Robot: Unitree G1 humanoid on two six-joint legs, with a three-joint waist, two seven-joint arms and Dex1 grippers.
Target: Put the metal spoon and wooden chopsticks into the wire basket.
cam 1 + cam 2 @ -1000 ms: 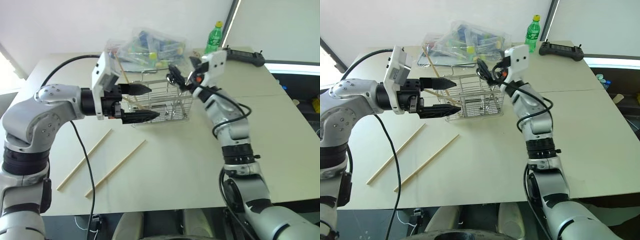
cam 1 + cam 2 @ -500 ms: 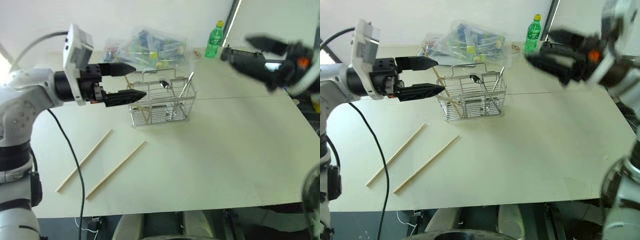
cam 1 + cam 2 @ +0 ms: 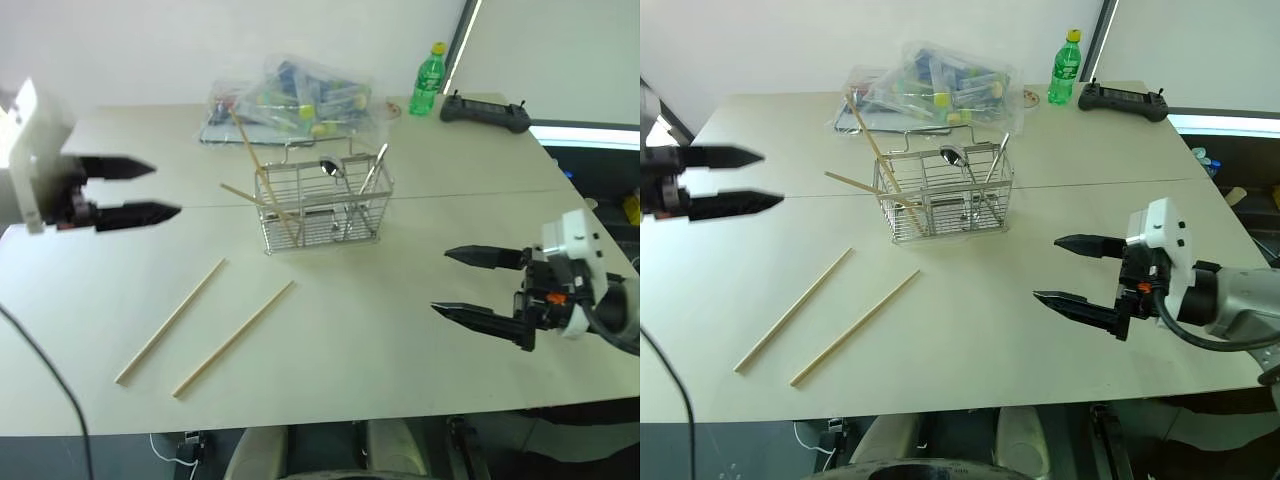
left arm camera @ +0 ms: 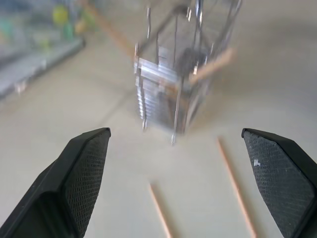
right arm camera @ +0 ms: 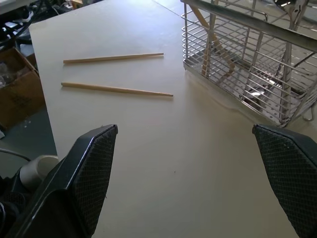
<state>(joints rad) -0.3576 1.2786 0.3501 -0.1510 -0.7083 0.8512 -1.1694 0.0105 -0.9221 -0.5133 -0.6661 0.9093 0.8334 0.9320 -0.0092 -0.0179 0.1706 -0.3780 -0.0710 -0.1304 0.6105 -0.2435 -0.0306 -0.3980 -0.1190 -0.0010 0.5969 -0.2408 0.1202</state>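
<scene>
Both end effectors, left [image 3: 140, 190] and right [image 3: 478, 287], have withdrawn spread and empty; metal spoon [image 3: 329, 168] now in wire basket [image 3: 322, 210], 2 wooden chopsticks [image 3: 235, 338] remain on tabletop [image 3: 400, 350].

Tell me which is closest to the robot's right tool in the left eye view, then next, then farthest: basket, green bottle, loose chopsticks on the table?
From the right tool:
1. Basket, mid-table, towards the left.
2. Loose chopsticks, on the near left.
3. Green bottle, at the far edge.
</scene>
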